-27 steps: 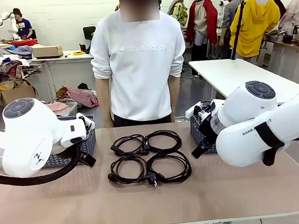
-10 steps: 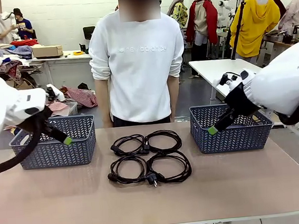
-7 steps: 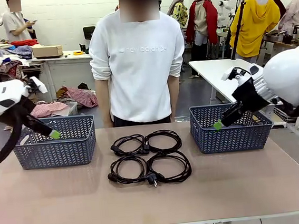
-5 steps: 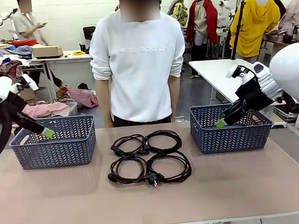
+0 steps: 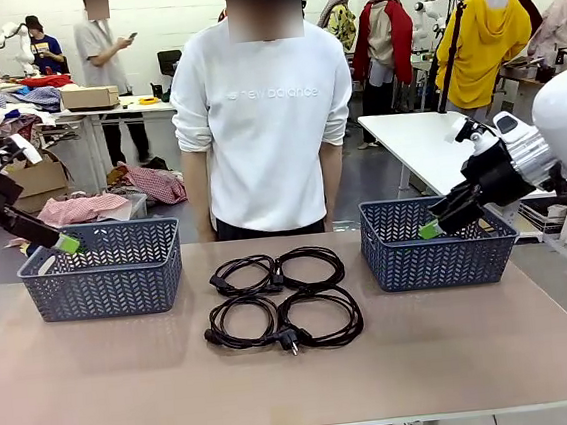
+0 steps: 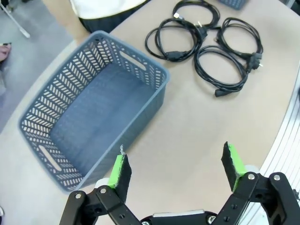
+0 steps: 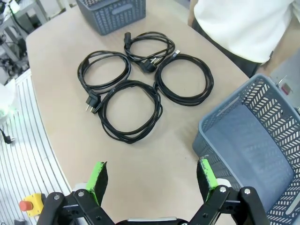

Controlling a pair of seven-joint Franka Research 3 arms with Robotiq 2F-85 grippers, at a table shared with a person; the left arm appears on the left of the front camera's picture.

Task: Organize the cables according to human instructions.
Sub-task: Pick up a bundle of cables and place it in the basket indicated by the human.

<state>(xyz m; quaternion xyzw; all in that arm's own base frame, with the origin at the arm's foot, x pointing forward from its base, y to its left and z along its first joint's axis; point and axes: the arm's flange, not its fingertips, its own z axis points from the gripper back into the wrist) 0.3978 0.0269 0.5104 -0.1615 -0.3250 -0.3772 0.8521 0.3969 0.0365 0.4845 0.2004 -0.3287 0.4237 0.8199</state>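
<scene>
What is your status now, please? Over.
Left hand open, right hand open, both empty. Four cables coiled on table between two baskets, untouched. Person at far side, arms down; no obstacle seen.

Three cameras covering one table [image 5: 478, 354]
Front is facing across; both wrists are looking down, sharing the cables [image 5: 277, 270].

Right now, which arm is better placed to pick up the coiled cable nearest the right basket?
Right, probably: the right fingers hang open by the right basket, closer to that cable. The left fingers, also open, hang by the left basket, farther off.
</scene>
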